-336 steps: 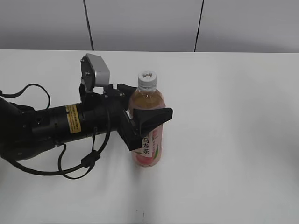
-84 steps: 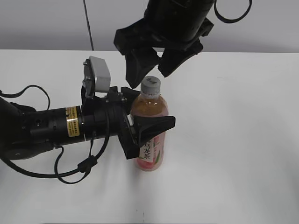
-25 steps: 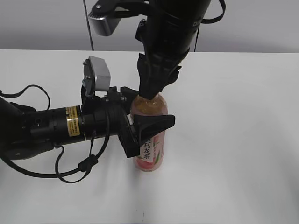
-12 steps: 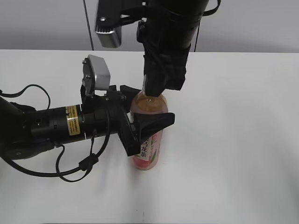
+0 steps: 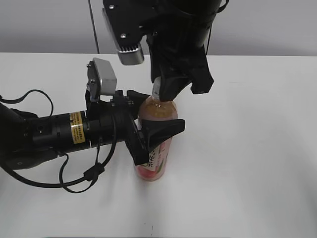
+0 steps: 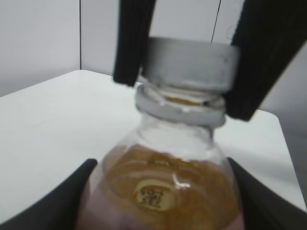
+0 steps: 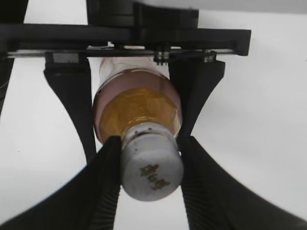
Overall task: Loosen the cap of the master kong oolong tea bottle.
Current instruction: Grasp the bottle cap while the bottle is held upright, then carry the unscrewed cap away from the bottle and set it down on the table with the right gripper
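White table [image 5: 257, 148]; tea bottle [image 5: 154, 163] standing on it, tilted.

Left wrist view. The master kong oolong tea bottle [image 6: 163, 191] fills the lower frame, amber tea visible through its clear shoulder. Two dark ribbed fingers [image 6: 134, 38] of the right gripper [image 6: 189, 62] press against opposite sides of the cap [image 6: 189, 62]. The left gripper's own dark fingers [image 6: 43, 206] flank the bottle's body. A white tabletop [image 6: 48, 124] lies behind
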`<state>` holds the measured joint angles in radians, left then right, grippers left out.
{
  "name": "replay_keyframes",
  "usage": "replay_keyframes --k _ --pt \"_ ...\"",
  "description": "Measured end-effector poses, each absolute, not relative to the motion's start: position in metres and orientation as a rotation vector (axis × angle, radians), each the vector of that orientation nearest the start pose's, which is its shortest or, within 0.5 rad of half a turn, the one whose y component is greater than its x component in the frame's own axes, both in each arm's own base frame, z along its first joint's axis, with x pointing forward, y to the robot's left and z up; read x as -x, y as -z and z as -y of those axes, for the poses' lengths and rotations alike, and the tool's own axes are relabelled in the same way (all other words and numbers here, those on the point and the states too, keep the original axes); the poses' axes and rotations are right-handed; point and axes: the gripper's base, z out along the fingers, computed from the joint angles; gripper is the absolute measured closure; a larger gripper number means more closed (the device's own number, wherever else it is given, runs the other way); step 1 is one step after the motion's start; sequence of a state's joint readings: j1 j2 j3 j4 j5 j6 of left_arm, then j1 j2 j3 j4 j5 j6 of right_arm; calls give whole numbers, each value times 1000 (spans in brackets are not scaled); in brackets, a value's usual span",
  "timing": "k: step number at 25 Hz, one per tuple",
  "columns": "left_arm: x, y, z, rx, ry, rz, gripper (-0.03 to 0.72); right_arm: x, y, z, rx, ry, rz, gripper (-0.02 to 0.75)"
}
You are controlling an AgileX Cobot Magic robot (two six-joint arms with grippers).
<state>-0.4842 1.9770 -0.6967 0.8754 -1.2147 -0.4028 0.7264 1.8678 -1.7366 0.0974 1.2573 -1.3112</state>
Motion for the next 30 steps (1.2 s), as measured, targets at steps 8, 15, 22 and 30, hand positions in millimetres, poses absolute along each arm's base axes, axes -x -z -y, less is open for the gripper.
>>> replay_keyframes --k 8,15,22,30 --pt "-255 -133 208 -992 1043 -1485 230 -290 -306 -269 2558 25 -1272 456" --pt "-255 -133 208 -991 1043 -1485 230 -291 -306 -268 2654 67 -1067 456" --pt "-255 -133 208 -988 1043 -1487 230 -291 -309 -267 2707 118 -918 458" --pt "-253 -133 208 -1018 1052 -1471 230 -296 -315 -264 2716 217 -831 463"
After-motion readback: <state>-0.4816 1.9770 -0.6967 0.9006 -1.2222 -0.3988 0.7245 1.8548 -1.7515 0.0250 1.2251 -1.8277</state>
